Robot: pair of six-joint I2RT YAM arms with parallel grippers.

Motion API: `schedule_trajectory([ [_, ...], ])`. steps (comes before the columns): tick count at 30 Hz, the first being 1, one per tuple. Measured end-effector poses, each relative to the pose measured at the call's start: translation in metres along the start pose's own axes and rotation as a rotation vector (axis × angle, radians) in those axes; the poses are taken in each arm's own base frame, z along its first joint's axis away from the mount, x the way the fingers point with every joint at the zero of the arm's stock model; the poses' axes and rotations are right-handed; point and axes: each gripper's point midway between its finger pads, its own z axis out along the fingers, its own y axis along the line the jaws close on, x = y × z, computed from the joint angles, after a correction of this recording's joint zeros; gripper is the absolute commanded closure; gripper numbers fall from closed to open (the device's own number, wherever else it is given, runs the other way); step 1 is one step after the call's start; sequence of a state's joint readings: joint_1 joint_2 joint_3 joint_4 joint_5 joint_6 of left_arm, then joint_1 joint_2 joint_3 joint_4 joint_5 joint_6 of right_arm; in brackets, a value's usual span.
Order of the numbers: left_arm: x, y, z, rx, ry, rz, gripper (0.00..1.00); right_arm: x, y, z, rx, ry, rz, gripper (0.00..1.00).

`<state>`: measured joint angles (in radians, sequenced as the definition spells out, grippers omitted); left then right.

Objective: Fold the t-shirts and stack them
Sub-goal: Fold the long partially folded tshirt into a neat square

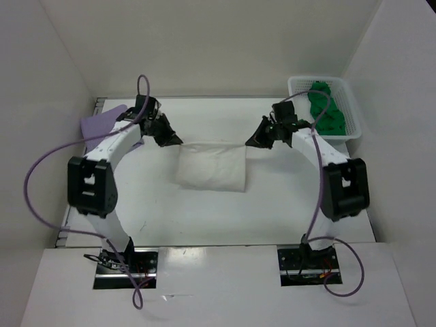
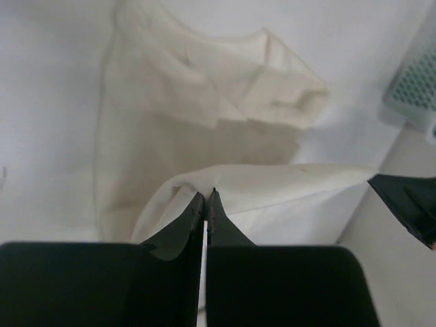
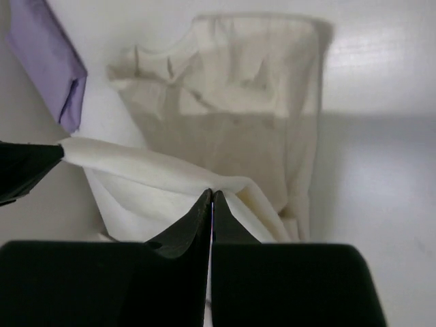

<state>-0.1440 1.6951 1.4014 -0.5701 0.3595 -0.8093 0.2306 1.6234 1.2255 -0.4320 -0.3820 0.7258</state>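
- A cream white cloth t-shirt (image 1: 211, 170) lies partly folded in the middle of a white bench (image 1: 272, 211).
- The left hand (image 1: 176, 140) is pressed together at the far left corner of the cream shirt. Its wrist view shows cloth nipped between the closed fingertips.
- The right hand (image 1: 251, 142) mirrors it at the far right corner, likewise pinching cloth.
- The cream shirt's far edge is lifted and pulled taut between the two hands. This is probably so the raised layer can be carried over the rest of the shirt in one even fold.
- A lavender purple cloth t-shirt (image 1: 102, 122) lies folded to the far left of the cream shirt, apart from it. It seems to be the start of the stack.
- A bright green cloth t-shirt (image 1: 327, 112) sits crumpled in a white plastic mesh basket (image 1: 297, 83) to the far right of the cream shirt, not yet folded.
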Motion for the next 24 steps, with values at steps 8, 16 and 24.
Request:
schedule_trajectory([
  [8, -0.034, 0.061, 0.106, -0.157, 0.057, -0.087, 0.99, -0.038, -0.034, 0.099, 0.071, 0.059, -0.018, 1.00],
  [16, -0.077, 0.050, 0.107, -0.108, -0.058, -0.087, 0.81, -0.082, -0.005, 0.116, 0.011, -0.011, -0.080, 0.97],
  [24, -0.112, 0.060, 0.096, -0.079, -0.153, -0.156, 0.53, -0.115, 0.006, 0.137, -0.008, -0.051, -0.105, 0.66],
])
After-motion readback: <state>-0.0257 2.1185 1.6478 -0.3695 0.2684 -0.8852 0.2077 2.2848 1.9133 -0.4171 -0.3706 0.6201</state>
